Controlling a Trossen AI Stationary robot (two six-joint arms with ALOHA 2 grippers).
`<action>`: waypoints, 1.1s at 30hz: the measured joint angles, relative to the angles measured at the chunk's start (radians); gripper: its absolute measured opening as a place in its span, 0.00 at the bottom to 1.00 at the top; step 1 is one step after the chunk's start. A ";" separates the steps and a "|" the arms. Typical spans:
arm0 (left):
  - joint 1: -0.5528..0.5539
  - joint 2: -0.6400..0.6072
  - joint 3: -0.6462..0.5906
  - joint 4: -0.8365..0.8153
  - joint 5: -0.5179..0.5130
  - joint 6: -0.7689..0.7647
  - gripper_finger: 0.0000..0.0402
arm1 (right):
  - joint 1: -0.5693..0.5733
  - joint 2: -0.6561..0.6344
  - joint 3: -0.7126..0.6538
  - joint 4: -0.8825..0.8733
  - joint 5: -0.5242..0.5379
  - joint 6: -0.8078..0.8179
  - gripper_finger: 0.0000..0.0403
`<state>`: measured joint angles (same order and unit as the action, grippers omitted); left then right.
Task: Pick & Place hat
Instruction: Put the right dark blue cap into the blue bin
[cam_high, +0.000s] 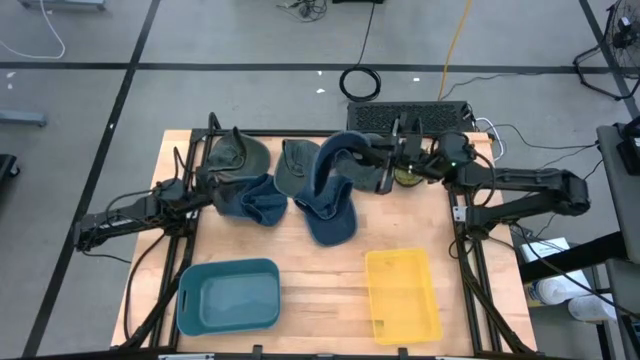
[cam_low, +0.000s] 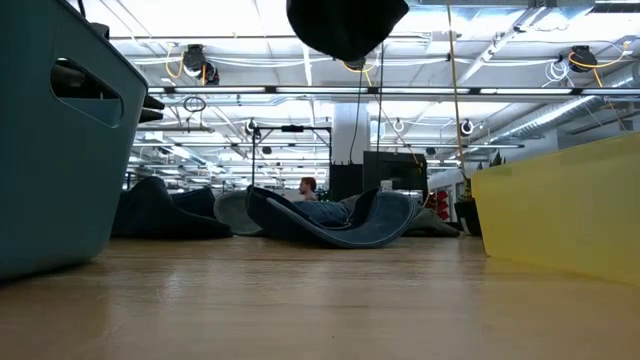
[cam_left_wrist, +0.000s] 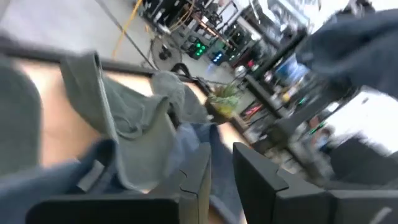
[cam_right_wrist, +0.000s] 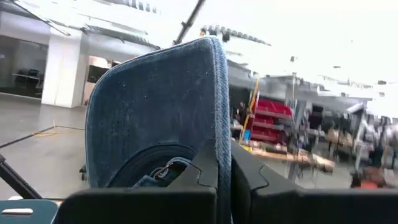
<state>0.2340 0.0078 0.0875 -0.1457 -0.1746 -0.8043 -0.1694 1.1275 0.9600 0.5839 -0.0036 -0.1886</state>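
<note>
My right gripper (cam_high: 383, 172) is over the table's far middle, shut on a dark blue denim hat (cam_high: 342, 158), which also shows at the top of the low view (cam_low: 345, 25). Several more hats lie flat on the far half of the table: an olive one (cam_high: 238, 155), a grey-green one (cam_high: 295, 165), a blue one (cam_high: 255, 200) and another blue one (cam_high: 330, 220). My left gripper (cam_high: 208, 190) is raised at the far left beside the blue and olive hats. In its wrist view (cam_left_wrist: 222, 180) a narrow gap shows between the fingers, with nothing in it. My right gripper pinches an edge of the denim hat (cam_right_wrist: 221, 146) between its two fingers, close to the back opening with the strap (cam_right_wrist: 163, 169). The fingers come level from the table's right. The hat is lifted clear of the table, well above the hats lying there.
A teal bin (cam_high: 228, 322) stands at the near left and a yellow bin (cam_high: 402, 330) at the near right, with bare wood between and beyond them. A black mesh-topped box (cam_high: 410, 115) and cables lie along the far edge. A person shows far off in the room (cam_low: 308, 186).
</note>
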 joint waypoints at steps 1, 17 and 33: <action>0.000 0.000 0.000 0.013 0.015 -0.052 0.19 | 0.007 0.002 0.000 0.018 0.000 -0.014 0.00; 0.000 0.001 0.000 0.368 0.132 -0.430 0.64 | 0.086 -0.010 0.000 0.198 0.002 -0.368 0.00; 0.000 0.058 0.075 0.594 0.173 -0.539 0.76 | 0.139 0.162 0.245 0.122 -0.195 -0.481 0.00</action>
<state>0.2340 0.0661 0.1624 0.4484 -0.0018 -1.3437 -0.0305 1.2890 1.2052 0.7059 -0.1985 -0.6697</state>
